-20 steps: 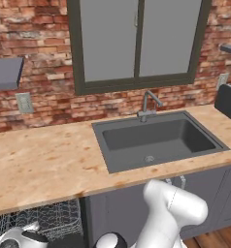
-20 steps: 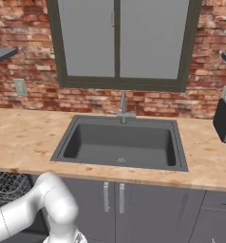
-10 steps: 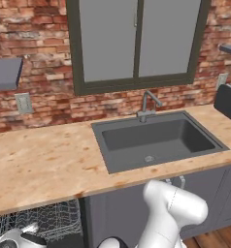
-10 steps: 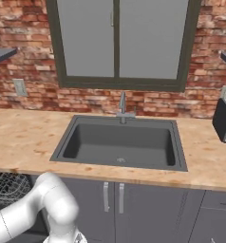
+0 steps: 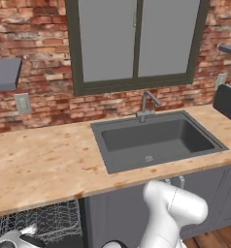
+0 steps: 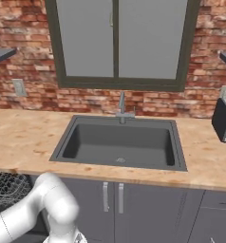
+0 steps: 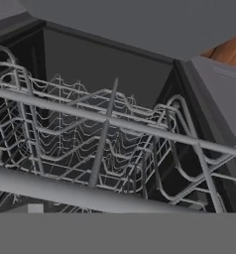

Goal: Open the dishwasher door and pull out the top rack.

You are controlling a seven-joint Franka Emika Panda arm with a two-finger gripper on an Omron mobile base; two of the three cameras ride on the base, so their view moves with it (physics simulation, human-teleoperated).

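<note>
Under the wooden countertop (image 5: 40,164), we see the thin silver wire top rack (image 7: 105,144) drawn forward. Our hand is closed; we cannot tell on what.

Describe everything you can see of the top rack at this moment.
The top rack is a basket of thin silver-grey wire with a grid floor, wavy rows of upright tines and a thicker front rail close to the hand camera. It sits level in the dark dishwasher opening, under the wooden countertop. In the left base view its wires show below the counter edge, reaching forward of it. It looks empty. Whether the fingers touch it cannot be told.
</note>
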